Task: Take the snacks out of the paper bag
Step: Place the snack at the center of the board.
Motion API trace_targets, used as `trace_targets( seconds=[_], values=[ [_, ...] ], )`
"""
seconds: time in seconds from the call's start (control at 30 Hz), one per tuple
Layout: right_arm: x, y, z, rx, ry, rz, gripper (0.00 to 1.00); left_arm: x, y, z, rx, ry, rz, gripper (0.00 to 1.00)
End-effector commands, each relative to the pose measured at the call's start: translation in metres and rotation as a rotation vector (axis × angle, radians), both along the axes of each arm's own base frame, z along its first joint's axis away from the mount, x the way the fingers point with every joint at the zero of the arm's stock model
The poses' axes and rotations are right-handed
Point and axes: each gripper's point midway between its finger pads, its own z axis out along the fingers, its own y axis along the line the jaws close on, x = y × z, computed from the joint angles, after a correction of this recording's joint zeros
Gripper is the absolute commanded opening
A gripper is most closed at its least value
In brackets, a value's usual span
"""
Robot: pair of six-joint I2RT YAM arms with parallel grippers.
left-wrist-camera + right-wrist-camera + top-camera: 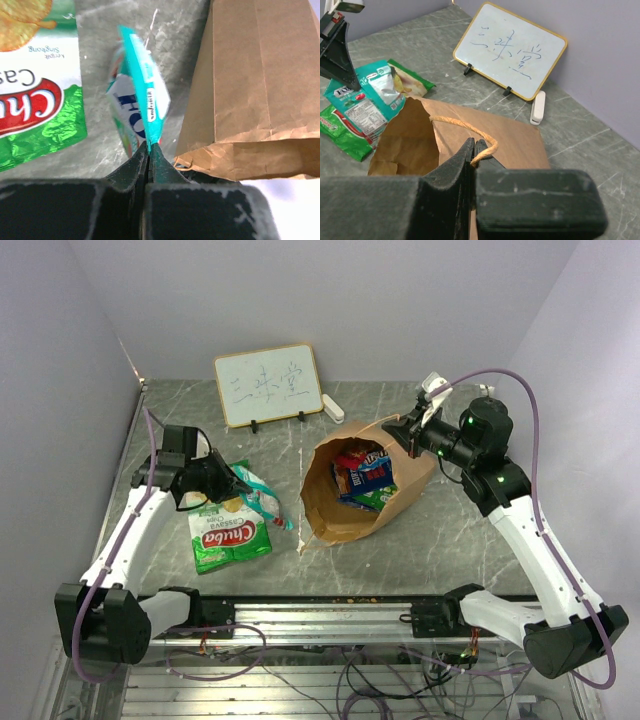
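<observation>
Top view. A large brown kraft paper bag (335,525) sits with its mouth gaping. In it are two blue packets (376,471), a red one (350,456) and a green one (377,498); whether more lie beneath, I cannot tell. The right gripper (405,430) is at the bag's rim. The left gripper (232,483) is well apart from the bag, with a small teal foil packet (262,502) at its tips and a big green foil crisp packet (230,538) flat just beside it.

Left wrist. The fingers are pressed together on the teal packet's edge, the packet standing edge-on ahead of the tips. The bag is off to one side and the green packet to the other.

Right wrist. The fingers are pinched on the thin twisted paper handle (465,131), the bag hanging forward of them.

Risks, as I judge them:
- The handle is a slim purchase. If it slips or tears, the mouth would slump over the snacks inside.
- The teal packet is nipped only at its margin, so a quick swing could shed it.
</observation>
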Motion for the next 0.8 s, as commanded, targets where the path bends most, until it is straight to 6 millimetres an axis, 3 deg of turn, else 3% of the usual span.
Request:
trace_targets(
  seconds=[0.0, 0.1, 0.2, 0.3, 0.37, 0.57, 0.77],
  values=[
    [0.000, 0.001, 0.021, 0.018, -0.058, 0.002, 0.00, -0.025, 0.050, -0.050, 0.200, 0.165, 0.050, 0.07],
    [0.000, -0.001, 0.021, 0.005, -0.062, -0.005, 0.00, -0.034, 0.081, -0.078, 0.220, 0.248, 0.127, 0.07],
    [-0.001, -0.002, 0.022, 0.000, -0.067, -0.010, 0.00, -0.035, 0.083, -0.097, 0.183, 0.281, 0.125, 0.07],
    [0.000, -0.001, 0.022, 0.009, -0.067, -0.003, 0.00, -0.048, 0.080, -0.118, 0.141, 0.372, 0.119, 0.07],
    [-0.001, 0.001, 0.023, 0.012, -0.069, 0.005, 0.00, -0.058, 0.090, -0.128, 0.183, 0.430, 0.153, 0.07],
    [-0.001, 0.001, 0.021, 0.012, -0.066, 0.005, 0.00, -0.067, 0.127, -0.122, 0.357, 0.490, 0.319, 0.07],
    [-0.002, 0.000, 0.022, 0.013, -0.070, 0.004, 0.00, -0.087, 0.135, -0.129, 0.405, 0.597, 0.398, 0.07]
  ],
)
